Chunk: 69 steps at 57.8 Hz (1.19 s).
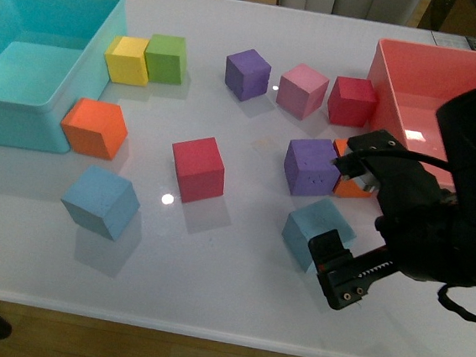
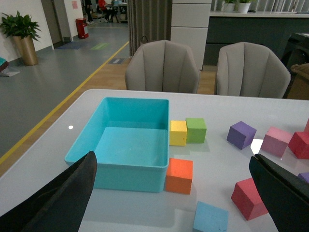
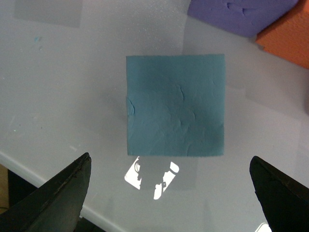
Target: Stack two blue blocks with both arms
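Spread wide, the right tool point(image 1: 331, 206) hangs above the right-hand blue block point(image 1: 313, 228) at the front frame's lower right, block sides squared to its fingers (a straight drop), while the left-hand blue block point(image 1: 101, 202) rests on the worktop point(image 1: 236, 288), lower left.

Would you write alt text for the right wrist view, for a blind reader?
A light blue block sits on the white table ahead of the open right hand, untouched; a purple block and an orange block lie beyond.
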{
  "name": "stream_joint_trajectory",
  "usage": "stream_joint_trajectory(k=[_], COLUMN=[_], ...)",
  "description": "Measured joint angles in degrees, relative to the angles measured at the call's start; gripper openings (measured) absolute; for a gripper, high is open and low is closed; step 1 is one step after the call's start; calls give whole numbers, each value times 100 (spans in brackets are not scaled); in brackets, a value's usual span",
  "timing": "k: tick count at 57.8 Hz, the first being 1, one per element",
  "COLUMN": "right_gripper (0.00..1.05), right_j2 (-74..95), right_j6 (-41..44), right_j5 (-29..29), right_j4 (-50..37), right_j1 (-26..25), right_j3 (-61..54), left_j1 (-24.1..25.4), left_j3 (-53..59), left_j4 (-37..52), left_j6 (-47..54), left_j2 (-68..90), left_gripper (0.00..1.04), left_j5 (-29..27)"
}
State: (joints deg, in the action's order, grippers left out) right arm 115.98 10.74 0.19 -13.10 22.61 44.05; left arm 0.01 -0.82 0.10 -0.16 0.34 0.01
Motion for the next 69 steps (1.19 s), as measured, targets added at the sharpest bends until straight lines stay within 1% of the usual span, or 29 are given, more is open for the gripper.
stream_joint_trajectory(k=[10,27,32,37,39,45,50,55,63,69], right_gripper=[96,95,80,67,61,49,44,39,36,34], right_j2=[367,737,833,898,927,927,918,789,328,-26], right_j6=[2,-2,2,4,11,26,55,140,297,280], right_j5=[131,225,267,280,262,258,254,122,-109,-190], right_j4=[90,219,258,278,289,289,282,264,431,658], right_j1=[90,90,90,90,90,90,94,98,118,118], right_j3=[341,782,885,925,935,960,955,852,737,944], left_j1=[0,0,0,0,0,0,0,0,0,0], left_j3=[0,0,0,0,0,0,0,0,0,0], left_j4=[0,0,0,0,0,0,0,0,0,0], left_j6=[0,0,0,0,0,0,0,0,0,0], left_j2=[0,0,0,0,0,0,0,0,0,0], left_gripper=[96,96,96,96,96,96,96,96,96,96], left_j5=[0,0,0,0,0,0,0,0,0,0])
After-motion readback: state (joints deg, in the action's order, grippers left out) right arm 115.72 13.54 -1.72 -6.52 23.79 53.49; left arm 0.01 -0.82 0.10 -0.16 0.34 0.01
